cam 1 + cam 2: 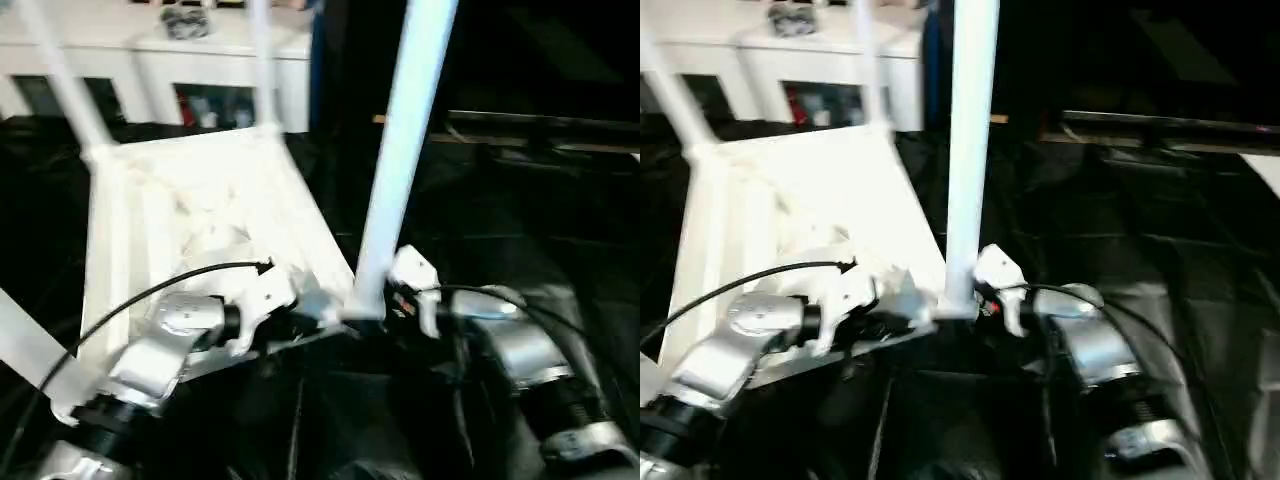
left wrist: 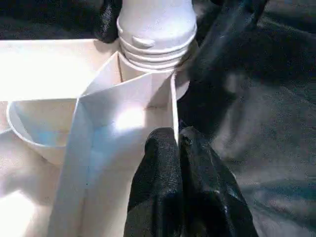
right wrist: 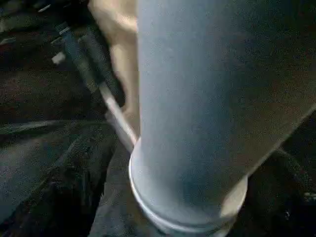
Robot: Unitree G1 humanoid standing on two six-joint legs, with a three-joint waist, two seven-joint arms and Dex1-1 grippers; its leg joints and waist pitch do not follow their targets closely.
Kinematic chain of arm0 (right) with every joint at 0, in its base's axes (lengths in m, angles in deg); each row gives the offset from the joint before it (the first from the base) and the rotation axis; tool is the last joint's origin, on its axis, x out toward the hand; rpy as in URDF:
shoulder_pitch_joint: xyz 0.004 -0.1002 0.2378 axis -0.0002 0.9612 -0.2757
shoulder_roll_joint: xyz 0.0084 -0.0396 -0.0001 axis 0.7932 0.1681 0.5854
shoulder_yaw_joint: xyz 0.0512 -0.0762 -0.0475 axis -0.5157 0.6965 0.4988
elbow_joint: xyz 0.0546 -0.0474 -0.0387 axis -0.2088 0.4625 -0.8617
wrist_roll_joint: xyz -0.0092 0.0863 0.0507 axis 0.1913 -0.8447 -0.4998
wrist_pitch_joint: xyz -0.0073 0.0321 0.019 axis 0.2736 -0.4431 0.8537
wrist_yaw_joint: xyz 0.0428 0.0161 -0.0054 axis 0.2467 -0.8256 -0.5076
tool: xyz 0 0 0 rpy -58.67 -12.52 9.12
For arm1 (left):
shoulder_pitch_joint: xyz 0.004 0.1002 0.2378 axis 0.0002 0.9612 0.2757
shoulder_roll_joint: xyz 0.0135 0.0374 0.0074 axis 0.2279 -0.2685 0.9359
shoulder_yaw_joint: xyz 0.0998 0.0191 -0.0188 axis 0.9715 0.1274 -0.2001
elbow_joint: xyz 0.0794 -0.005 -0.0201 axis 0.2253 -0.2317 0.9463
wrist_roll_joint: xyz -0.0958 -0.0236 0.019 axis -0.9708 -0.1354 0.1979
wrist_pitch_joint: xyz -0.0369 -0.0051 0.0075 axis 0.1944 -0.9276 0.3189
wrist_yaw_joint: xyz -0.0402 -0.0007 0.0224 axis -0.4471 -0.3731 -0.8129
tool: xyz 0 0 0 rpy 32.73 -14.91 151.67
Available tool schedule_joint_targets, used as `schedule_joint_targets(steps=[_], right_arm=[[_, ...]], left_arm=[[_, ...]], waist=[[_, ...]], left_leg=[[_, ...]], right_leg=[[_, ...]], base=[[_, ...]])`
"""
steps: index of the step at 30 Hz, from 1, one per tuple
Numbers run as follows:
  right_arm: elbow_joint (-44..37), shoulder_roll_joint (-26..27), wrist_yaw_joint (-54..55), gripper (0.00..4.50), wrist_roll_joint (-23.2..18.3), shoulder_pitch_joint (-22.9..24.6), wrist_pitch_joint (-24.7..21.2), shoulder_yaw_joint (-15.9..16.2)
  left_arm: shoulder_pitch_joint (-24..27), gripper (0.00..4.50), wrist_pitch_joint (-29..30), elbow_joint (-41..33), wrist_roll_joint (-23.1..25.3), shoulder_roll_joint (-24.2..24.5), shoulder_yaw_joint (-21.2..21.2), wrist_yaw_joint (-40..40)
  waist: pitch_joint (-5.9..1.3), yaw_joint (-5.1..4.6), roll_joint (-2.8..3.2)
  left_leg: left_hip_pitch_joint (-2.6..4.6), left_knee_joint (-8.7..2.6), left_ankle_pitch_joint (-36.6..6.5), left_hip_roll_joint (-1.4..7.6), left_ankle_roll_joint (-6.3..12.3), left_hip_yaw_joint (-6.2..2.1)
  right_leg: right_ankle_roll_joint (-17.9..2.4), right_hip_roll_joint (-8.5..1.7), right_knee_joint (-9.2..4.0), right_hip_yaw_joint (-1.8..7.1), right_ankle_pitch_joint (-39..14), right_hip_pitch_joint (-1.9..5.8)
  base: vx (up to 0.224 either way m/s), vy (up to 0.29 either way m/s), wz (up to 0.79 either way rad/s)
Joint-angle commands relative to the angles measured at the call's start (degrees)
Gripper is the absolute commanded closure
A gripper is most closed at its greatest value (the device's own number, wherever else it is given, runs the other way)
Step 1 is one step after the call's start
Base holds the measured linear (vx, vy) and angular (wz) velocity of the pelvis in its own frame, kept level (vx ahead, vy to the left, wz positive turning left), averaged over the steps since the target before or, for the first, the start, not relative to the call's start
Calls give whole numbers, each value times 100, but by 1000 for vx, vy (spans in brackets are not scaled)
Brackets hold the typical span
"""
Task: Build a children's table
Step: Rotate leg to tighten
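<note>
Lying upside down on the black-covered table (image 1: 520, 220), the children's table (image 1: 200, 200) presents the ribbed underside of its white top to the head camera, with legs rising from its corner sockets. Two far legs (image 1: 60, 80) stand at the corners away from the grippers, and another leg (image 1: 20, 345) crosses the near corner outboard of the left forearm.

The left gripper (image 2: 178, 148) rests against the near edge of the top, immediately beside the corner socket (image 2: 153, 64). Its two black fingers (image 2: 158, 187) are closed on the white rim wall of the top. Directly ahead of these fingertips, the ringed base of the nearest leg (image 1: 400, 160) sits in the socket.

The right gripper (image 1: 395, 300) is positioned on the opposite side of that same leg, at its base. In the right wrist view the leg's tube (image 3: 207, 113) stands directly in front of the camera, very close. The right fingers are spread, but whether they are bearing on the leg cannot be told.

The nearest leg stands roughly upright between the two grippers, leaning slightly away from the left gripper in the left eye view. Beyond both grippers, past the far edge of the inverted top, stands a white cabinet (image 1: 150, 60) with glass doors.
</note>
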Motion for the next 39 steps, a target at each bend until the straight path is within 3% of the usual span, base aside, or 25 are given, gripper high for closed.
schedule_joint_targets(steps=[1,3,5,7,14,19,25,28,30,31,33,36,39], right_arm=[[-120,-123,-543,57,-57,-25,67,230],[-99,-178,-706,57,-65,-40,106,271],[-134,-202,-854,91,-130,-62,64,294],[-176,-215,-937,94,-171,-77,46,315],[-190,-150,-1039,164,-179,-69,44,393],[-230,-112,-981,175,-202,-7,25,378],[-146,237,67,178,-133,169,76,70],[-6,763,1397,178,82,207,25,-207],[4,951,1815,178,129,222,-62,-288],[-52,1353,2462,178,166,270,-218,-390],[-123,1643,2964,178,330,317,-209,-358],[-251,1858,3096,178,437,371,-221,-179],[-409,1991,2928,178,488,431,-153,87]], left_arm=[[-22,450,-94,-149,-199,17,240,409],[-40,450,-103,-122,-237,71,243,516],[-40,450,-17,-153,-328,130,242,682],[-37,450,54,-188,-378,177,254,801],[-103,450,-19,-95,-381,250,276,900],[-85,450,-89,-78,-341,205,243,778],[73,450,-168,-158,-178,-77,59,17],[116,450,63,-215,17,-406,-113,-841],[156,450,142,-300,63,-484,-101,-999],[237,450,368,-494,205,-694,7,-1341],[282,450,540,-631,383,-917,120,-1691],[275,450,664,-692,547,-1148,228,-1992],[221,450,766,-705,624,-1394,332,-2217]], waist=[[-336,-1,37],[-313,21,42],[-304,29,35],[-306,31,31],[-331,50,24],[-329,46,29],[-280,18,12],[-272,-48,3],[-274,-153,-11],[-264,-187,2],[-271,-254,-6],[-285,-261,-5],[-311,-232,-9]], left_leg=[[55,-380,-983,288,384,-47],[91,-403,-1254,304,272,-47],[94,-420,-1423,300,175,-58],[92,-427,-1421,300,155,-64],[60,-411,-1150,293,172,-71],[62,-410,-1174,291,175,-69],[76,-450,-1507,290,55,-85],[93,-458,-1681,272,-98,-106],[2,-480,-1654,248,-118,-148],[5,-496,-1681,258,-128,-158],[7,-489,-1681,262,-157,-161],[28,-462,-1543,254,-69,-135],[30,-433,-1223,250,79,-95]], right_leg=[[-1337,-426,-319,342,-788,275],[-1284,-432,-361,352,-1153,242],[-1199,-444,-391,360,-1463,246],[-1166,-446,-397,360,-1533,251],[-1175,-446,-353,358,-1270,273],[-1197,-444,-355,354,-1249,273],[-995,-458,-440,355,-1908,252],[-834,-474,-491,350,-2397,231],[-639,-470,-495,315,-2614,295],[-590,-465,-511,316,-2671,270],[-602,-465,-508,326,-2602,254],[-666,-458,-508,346,-2344,236],[-873,-425,-436,364,-1577,249]], base=[[0,0,0],[0,0,0],[0,0,0],[0,0,0],[0,0,0],[0,0,0],[0,0,0],[0,0,0],[0,0,0],[0,0,0],[0,0,0],[0,0,0],[0,0,0]])
